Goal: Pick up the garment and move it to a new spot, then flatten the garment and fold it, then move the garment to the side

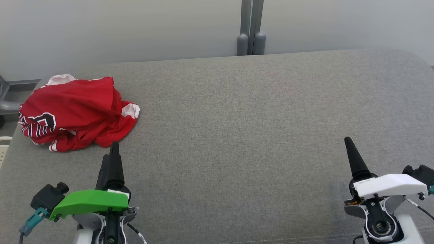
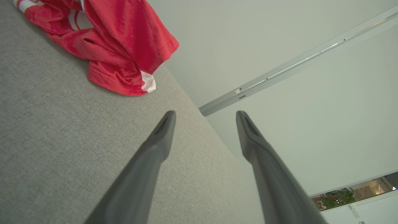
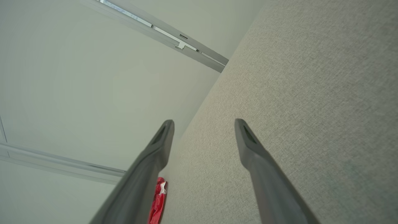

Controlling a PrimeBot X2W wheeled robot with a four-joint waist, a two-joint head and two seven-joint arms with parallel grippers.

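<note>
Standing nearest: your left tool is held well above the table, fingers spread wide with nothing between them. It is turned so one finger is nearer the cloth top than the other, and its tips are still up in the air, short of the shirt.
Right tool: your right tool is likewise spread and empty, over bare grey cloth well apart from the shirt.
Shirt: red with white trim and dark lettering, crumpled in a heap at the table's far left corner, close to the left edge.
Step in hand: as I judge it, the first pickup, not yet begun.
How to do it: use the left tool, since it is the close one. Aim at a raised fold on the heap's near side rather than the flat hem. Slide the lower finger under the cloth and close fully before lifting.
Lift: rise until the shirt hangs free, then carry it toward the open middle.
Watch for: thin cloth slipping from a shallow bite, or the table's grey covering getting pinched along with it.
Beyond: a plain pale wall.
</note>
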